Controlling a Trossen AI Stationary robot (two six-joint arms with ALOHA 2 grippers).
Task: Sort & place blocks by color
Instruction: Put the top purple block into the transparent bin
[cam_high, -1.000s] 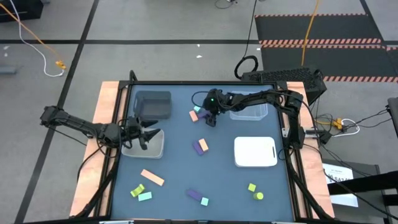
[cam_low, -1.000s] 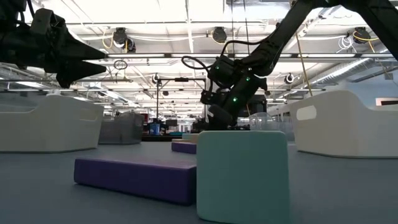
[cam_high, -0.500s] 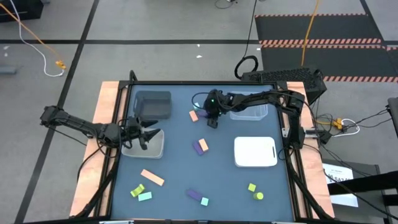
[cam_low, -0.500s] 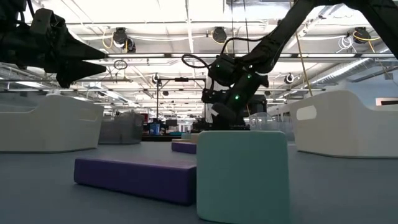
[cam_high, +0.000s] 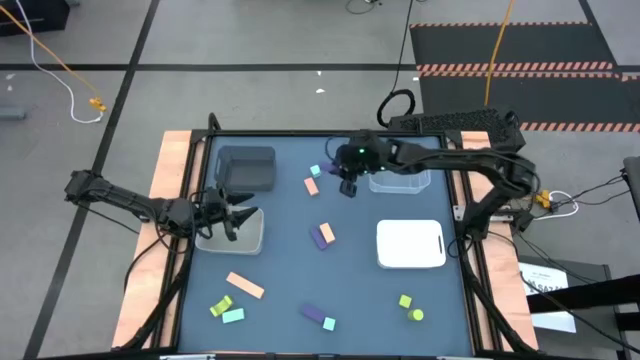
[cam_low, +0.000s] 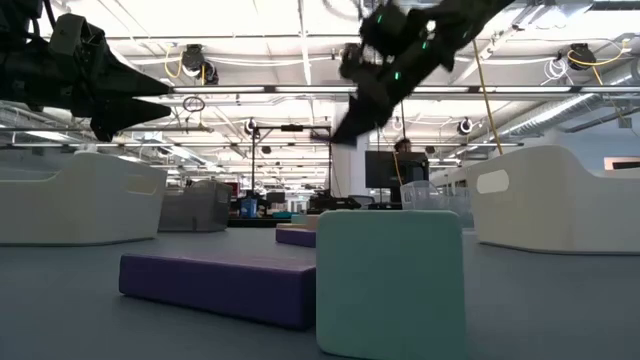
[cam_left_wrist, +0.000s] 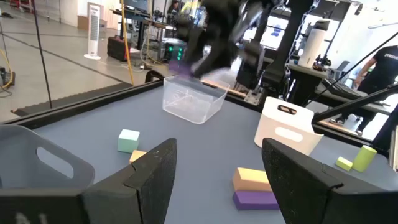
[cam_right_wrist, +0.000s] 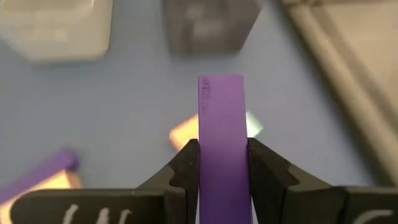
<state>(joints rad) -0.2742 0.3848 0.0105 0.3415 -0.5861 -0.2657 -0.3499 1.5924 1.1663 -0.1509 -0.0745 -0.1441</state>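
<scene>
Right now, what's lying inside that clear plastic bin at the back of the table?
The clear plastic bin looks empty in the left wrist view. From above, the right gripper with its purple bar hangs beside it.

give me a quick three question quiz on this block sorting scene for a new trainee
1. True or false: the right gripper is shut on a purple block.
2. Which bin does the left gripper hover over? A) the dark grey bin B) the clear bin C) the near-left bin
3. Fill in: in the high view, the yellow block at mid-table touches a ____ block.

Key:
1. True; the bar stands between its fingers, lifted off the table.
2. C; its fingers are open and hold nothing.
3. Purple.
</scene>
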